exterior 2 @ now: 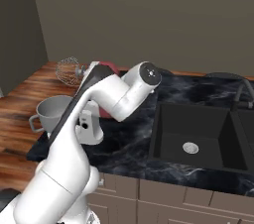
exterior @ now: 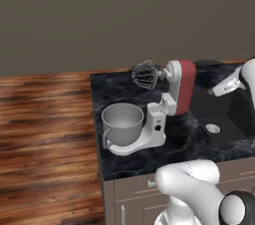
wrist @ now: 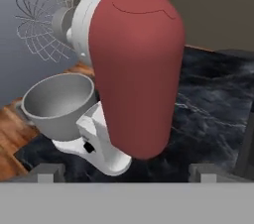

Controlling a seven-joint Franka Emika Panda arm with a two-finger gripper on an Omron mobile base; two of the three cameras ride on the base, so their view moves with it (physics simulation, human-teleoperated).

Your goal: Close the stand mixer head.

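A: Where's the task thing? Quick.

B: Rounded dark red stand mixer head (exterior: 185, 87), tilted up and back on its light grey mixer base (exterior: 149, 134). It sits on the black marble desk (exterior: 119, 162), near the desk's 9 o'clock end in the left base view. The silver wire whisk (exterior: 145, 74) sticks out at about 10 o'clock from the head, well above the grey metal bowl (exterior: 122, 122).

A: So still open?

B: Yes, whisk clear of the bowl, head raised. Closing not done yet.

A: Gripper?

B: The gripper (wrist: 126, 173) shows as two small dark finger tips at the bottom of the hand view, set wide apart, nothing between them. Released, holding nothing. The red head is dead ahead, its top side facing the camera.

A: Touching it?

B: Can't tell for sure; looks near but apart.

A: Step?

B: I'd call it the approach, lining up behind the head. Black sink basin (exterior 2: 193, 139) is at 3 o'clock of the mixer, not involved.

A: Next move needs?

B: Probably get onto the head's upper side and push it forward and down toward the bowl, so the whisk drops inside.
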